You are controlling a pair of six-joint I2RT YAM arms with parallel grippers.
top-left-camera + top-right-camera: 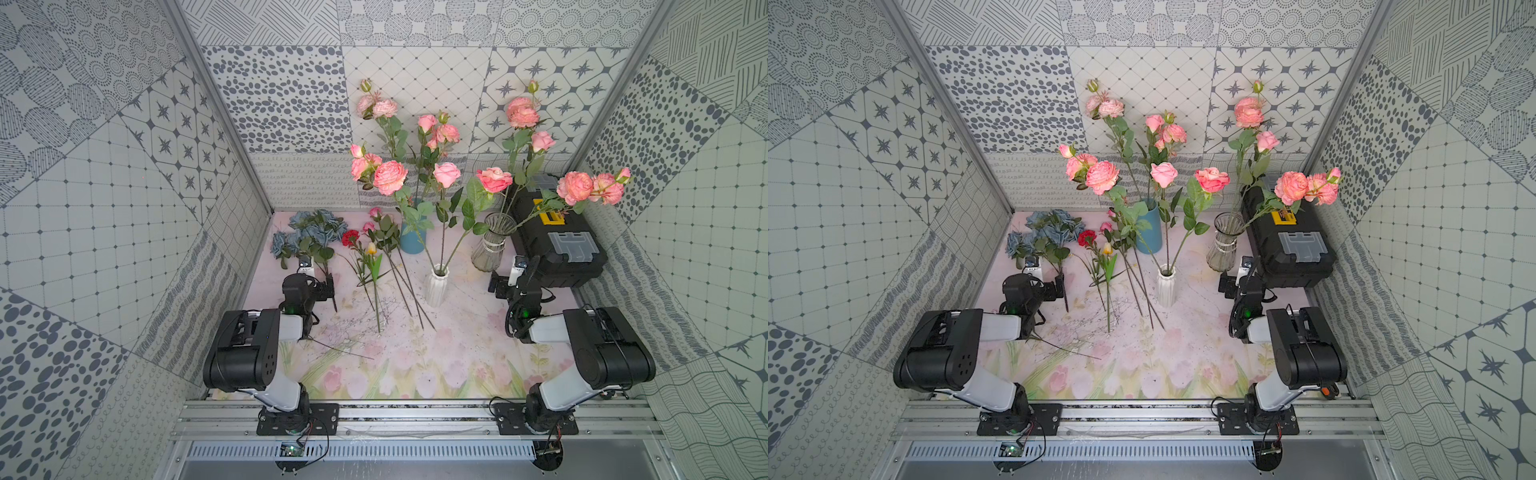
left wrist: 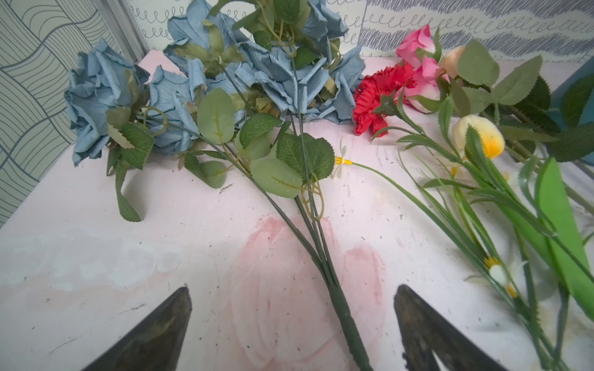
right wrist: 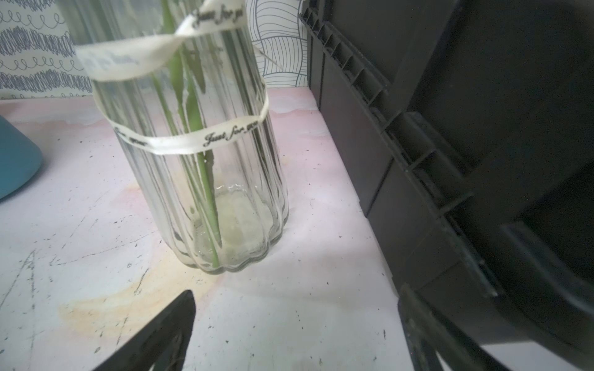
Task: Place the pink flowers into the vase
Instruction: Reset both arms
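Observation:
Pink flowers stand in a white ribbed vase (image 1: pixel 436 286), a blue vase (image 1: pixel 411 239) and a clear glass vase (image 1: pixel 492 245) in both top views. More pink flowers (image 1: pixel 376 216) lie flat on the table beside a red bloom, their long stems (image 1: pixel 409 291) pointing toward the front; the left wrist view shows their buds (image 2: pixel 418 64). My left gripper (image 1: pixel 328 286) (image 2: pixel 292 308) is open low over the table, and the blue-grey bunch's stem (image 2: pixel 340 308) runs between its fingers untouched. My right gripper (image 1: pixel 498 284) (image 3: pixel 295 314) is open and empty just in front of the glass vase (image 3: pixel 199 180).
A blue-grey bunch (image 1: pixel 307 235), a red carnation (image 1: pixel 350 237) and a yellow tulip with grassy stems (image 1: pixel 371 249) lie at the back left. A black toolbox (image 1: pixel 557 245) stands right beside my right gripper. Patterned walls close in on three sides.

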